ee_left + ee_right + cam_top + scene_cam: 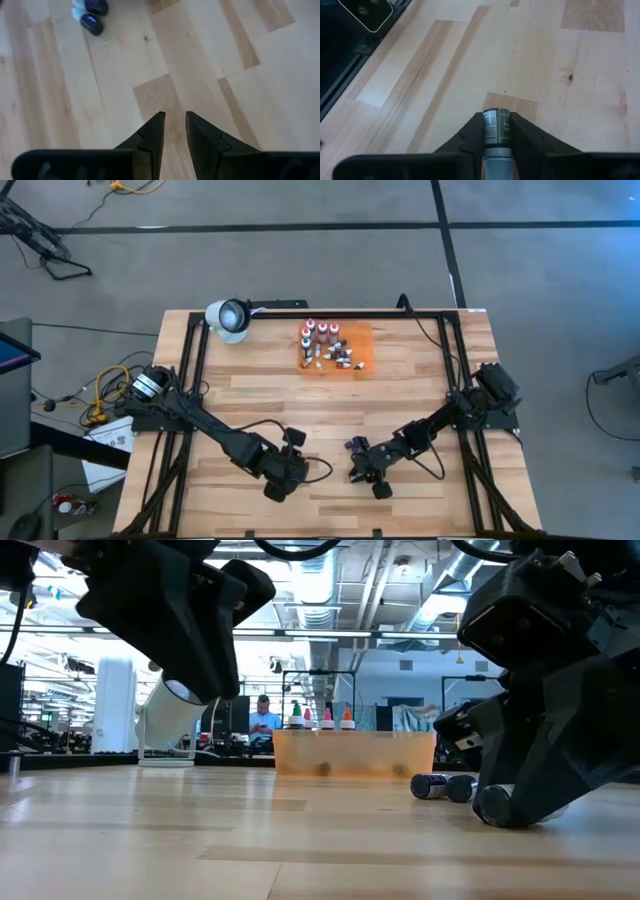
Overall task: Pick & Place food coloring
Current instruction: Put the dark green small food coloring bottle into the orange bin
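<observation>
Several food coloring bottles stand and lie in an orange bin at the table's far middle; their caps show in the low view. Two small dark bottles lie on the bare wood and also show in the left wrist view. My right gripper, low over the near middle of the table, is shut on another small dark bottle. My left gripper hangs slightly open and empty above the wood, left of the right one. My right gripper pinches the small bottle's dark labelled body between its two fingers. The bottle lies along the fingers, its dark end pointing out past the tips and its pale cap back between them. The fingers slant down toward the table. Whether it is lifted I cannot tell.
A white lamp-like cylinder stands at the far left corner. Black frame rails run along the table's left and right sides. Bare wood lies between the grippers and the bin. A person sits in the room beyond.
</observation>
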